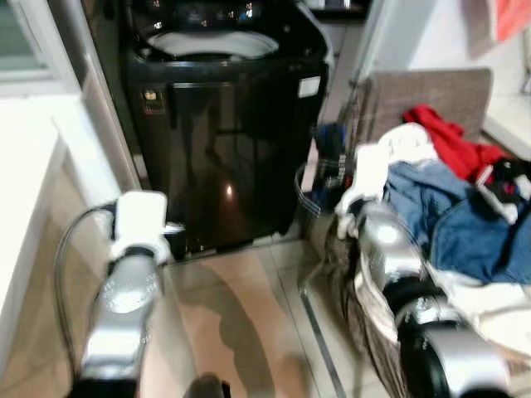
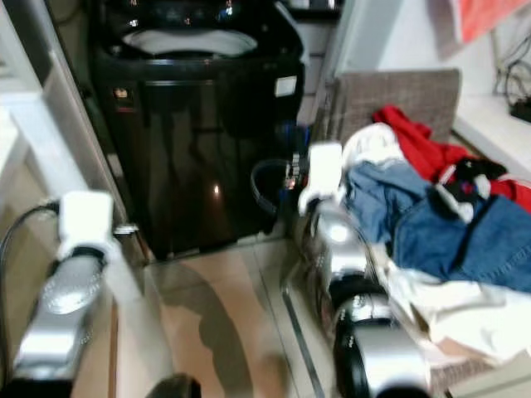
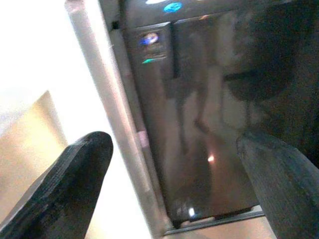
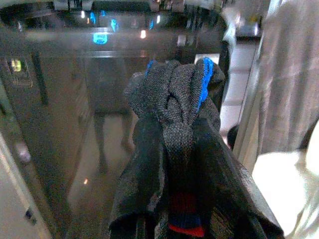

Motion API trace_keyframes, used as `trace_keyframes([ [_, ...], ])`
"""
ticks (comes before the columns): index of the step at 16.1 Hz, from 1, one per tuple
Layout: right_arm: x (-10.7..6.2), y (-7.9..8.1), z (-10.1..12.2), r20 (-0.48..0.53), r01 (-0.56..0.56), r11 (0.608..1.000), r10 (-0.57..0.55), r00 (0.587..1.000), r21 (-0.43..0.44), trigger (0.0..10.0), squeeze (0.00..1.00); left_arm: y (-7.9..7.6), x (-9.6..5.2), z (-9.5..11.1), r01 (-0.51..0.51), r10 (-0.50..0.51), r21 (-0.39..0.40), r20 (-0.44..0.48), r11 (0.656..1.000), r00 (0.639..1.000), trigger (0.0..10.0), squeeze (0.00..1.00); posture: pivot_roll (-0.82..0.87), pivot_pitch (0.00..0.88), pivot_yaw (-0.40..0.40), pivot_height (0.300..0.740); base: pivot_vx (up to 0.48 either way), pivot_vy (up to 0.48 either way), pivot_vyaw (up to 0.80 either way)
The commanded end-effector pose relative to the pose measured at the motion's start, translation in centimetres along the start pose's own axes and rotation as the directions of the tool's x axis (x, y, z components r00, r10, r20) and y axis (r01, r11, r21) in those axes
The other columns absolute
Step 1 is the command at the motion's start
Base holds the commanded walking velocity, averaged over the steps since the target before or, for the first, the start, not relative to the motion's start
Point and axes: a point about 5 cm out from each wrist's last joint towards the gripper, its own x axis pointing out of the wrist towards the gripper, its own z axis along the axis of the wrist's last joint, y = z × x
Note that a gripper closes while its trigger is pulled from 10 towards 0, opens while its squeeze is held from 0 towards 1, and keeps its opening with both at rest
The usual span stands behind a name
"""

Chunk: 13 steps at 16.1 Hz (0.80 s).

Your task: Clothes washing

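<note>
Right end effector (image 4: 179,209) gripping dark garment (image 4: 174,149) — fingers hidden

My head cameras give me a soft, slightly smeared picture; edges of the washing machine (image 1: 224,124) and the clothes pile (image 1: 465,199) are fuzzy. Strong light blows out the white surface (image 1: 25,191) on my left. The machine's glossy black front carries a small bright glint and dim reflections. The tiled floor (image 1: 241,323) shows a dark curved shadow. My left wrist view is overexposed on one side, with blurred near fingers (image 3: 65,194). The right wrist view is dim, with blue panel lights glowing.
</note>
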Motion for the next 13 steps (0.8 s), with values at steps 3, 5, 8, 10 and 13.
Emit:
trace_keyframes([
  [3, -0.4, -1.6, 0.3, 0.025, 0.062, 0.998, -0.063, 0.998, 0.018, 0.0, 0.0, -1.8, 0.4, 1.3, 0.051, -0.05, -0.019, 0.048, 0.999, 0.998, 10.0, 0.0, 0.02, 0.0, -0.044, 0.74, 0.0, 0.0, 0.48],
  [5, 0.2, -1.3, 1.5, 0.074, 0.041, 0.999, -0.041, 0.996, -0.007, 0.0, 0.0, -2.3, 0.8, 2.3, 0.086, -0.082, -0.03, 0.1, 0.996, 0.992, 10.0, 0.0, 0.02, 0.0, -0.04, 0.74, 0.131, 0.0, 0.2],
  [8, 1.2, -0.5, 3.3, 0.12, 0.008, 0.996, 0.002, 0.993, -0.088, 5.2, 0.0, -2.8, 1.7, 3.5, 0.07, -0.062, -0.052, 0.134, 0.996, 0.989, 10.0, 0.0, 0.01, 0.0, -0.041, 0.74, 0.48, 0.0, 0.0],
  [10, 1.4, -0.3, 3.5, 0.104, -0.004, 0.993, 0.016, 0.994, -0.12, 10.0, 0.0, -3.3, 1.8, 3.5, 0.08, -0.074, -0.045, 0.132, 0.996, 0.988, 10.0, 0.0, 0.01, 0.0, -0.042, 0.74, 0.48, 0.0, 0.33],
  [13, 1.5, -0.7, 3.7, 0.122, 0.041, 0.995, -0.03, 0.992, -0.092, 10.0, 0.0, -3.5, 1.6, 3.6, 0.109, -0.103, -0.032, 0.156, 0.994, 0.982, 10.0, 0.0, 0.01, 0.0, -0.042, 0.74, 0.48, 0.0, 0.39],
])
